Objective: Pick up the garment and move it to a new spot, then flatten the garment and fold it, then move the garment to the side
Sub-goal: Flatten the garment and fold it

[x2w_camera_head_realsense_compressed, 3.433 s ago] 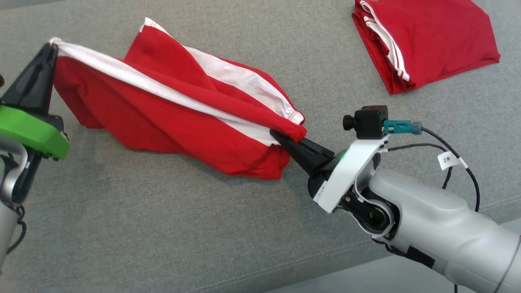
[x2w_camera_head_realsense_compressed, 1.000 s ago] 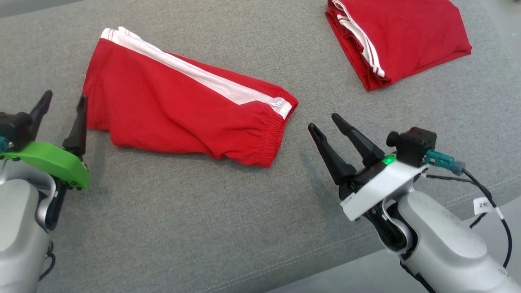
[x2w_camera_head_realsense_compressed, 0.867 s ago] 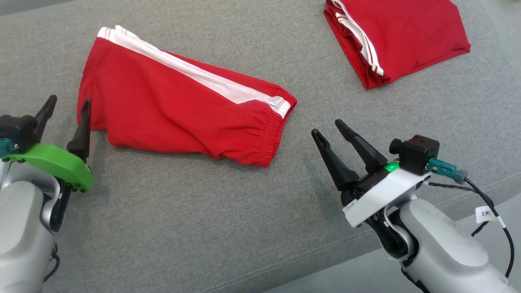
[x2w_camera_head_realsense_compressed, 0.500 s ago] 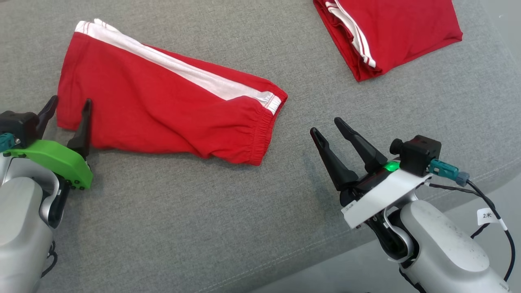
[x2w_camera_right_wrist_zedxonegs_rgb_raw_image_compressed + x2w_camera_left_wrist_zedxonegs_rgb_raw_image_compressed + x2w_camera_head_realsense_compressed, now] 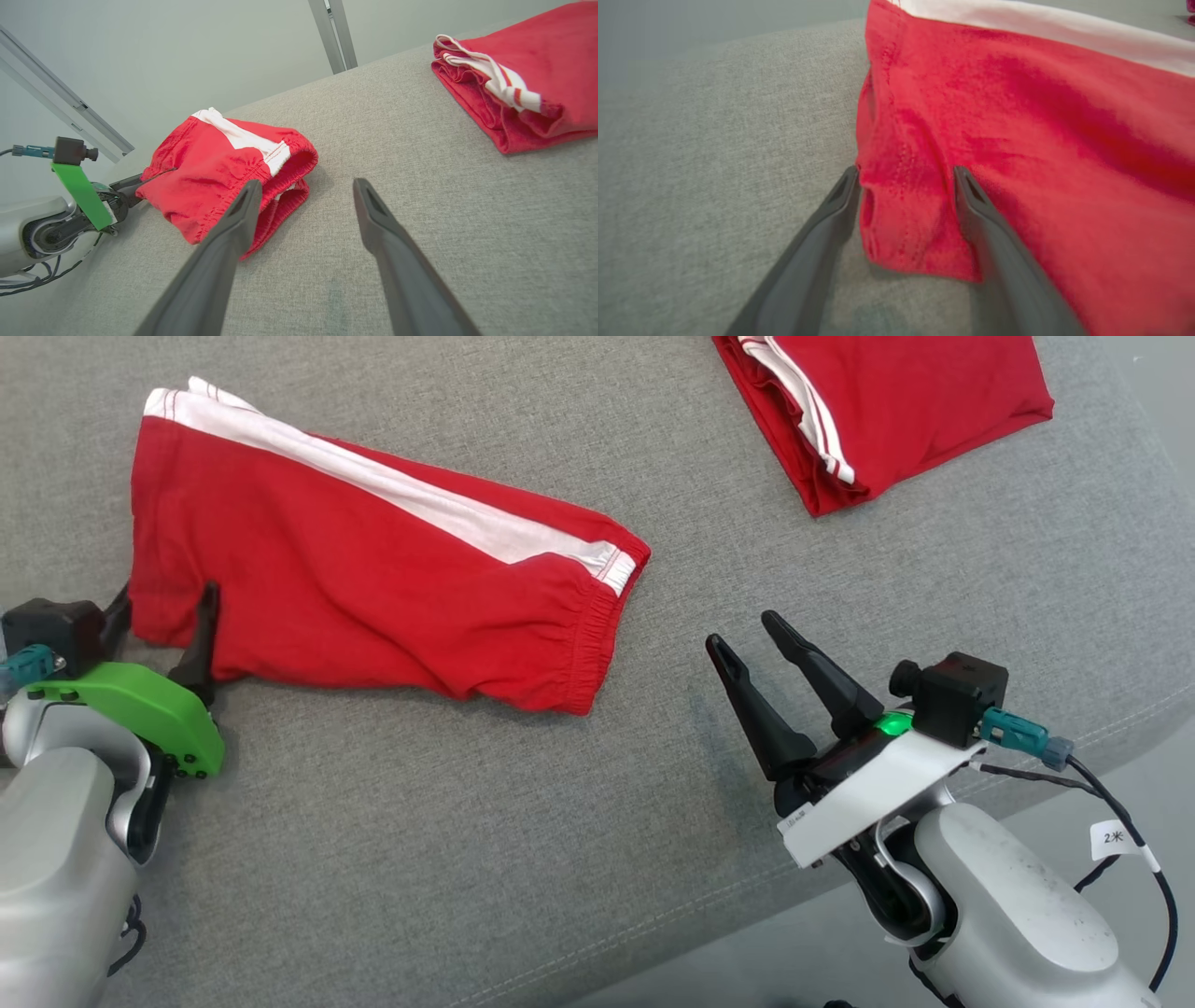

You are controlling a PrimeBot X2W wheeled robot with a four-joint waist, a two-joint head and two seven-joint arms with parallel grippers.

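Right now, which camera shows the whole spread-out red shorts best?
The head view: the shorts lie full length, hem to waistband. The left wrist view gives a close hem corner between the fingers of the open left hand; the right wrist view gives the waistband end, foreshortened.

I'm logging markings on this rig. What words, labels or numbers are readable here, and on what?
"2米": on the white tag wrapped round the black cable beside the right arm.
Small print at the corner of the white plate on the right wrist: too small to read.
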